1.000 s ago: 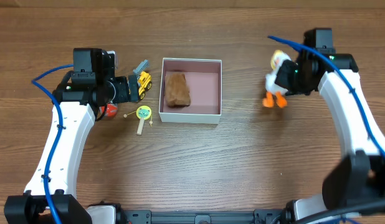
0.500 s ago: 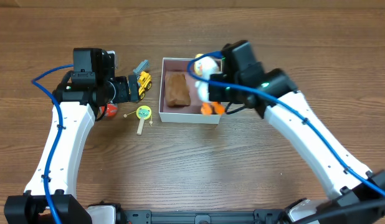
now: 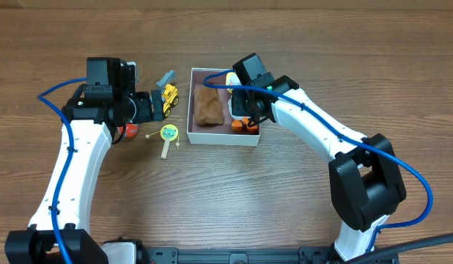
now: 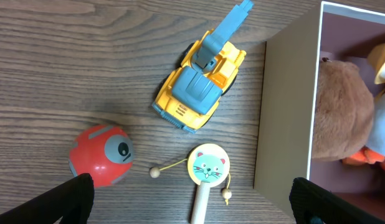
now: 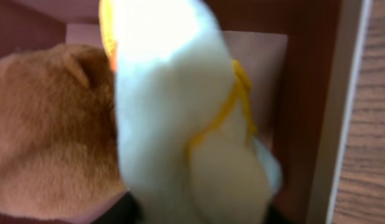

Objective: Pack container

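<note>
The container (image 3: pixel 219 138) is a square box with white walls and a pink inside, at the table's middle. A brown plush (image 3: pixel 209 105) lies in its left half. My right gripper (image 3: pixel 240 110) is over the box's right half, opening to release a white duck plush (image 5: pixel 180 124). The duck's orange feet (image 3: pixel 243 126) are down inside the box, beside the brown plush (image 5: pixel 49 124). My left gripper (image 4: pixel 192 205) is open and empty, left of the box, above a yellow and blue excavator (image 4: pixel 202 78).
A red ball (image 4: pixel 100 155) and a cat-face rattle drum (image 4: pixel 207 168) lie on the wood left of the container wall (image 4: pixel 286 112). In the overhead view the excavator (image 3: pixel 168 95), ball (image 3: pixel 126 130) and rattle (image 3: pixel 168 134) cluster by my left arm.
My right arm has swung left from the table's right side with the duck and brought it down into the container. My left arm has not moved.
</note>
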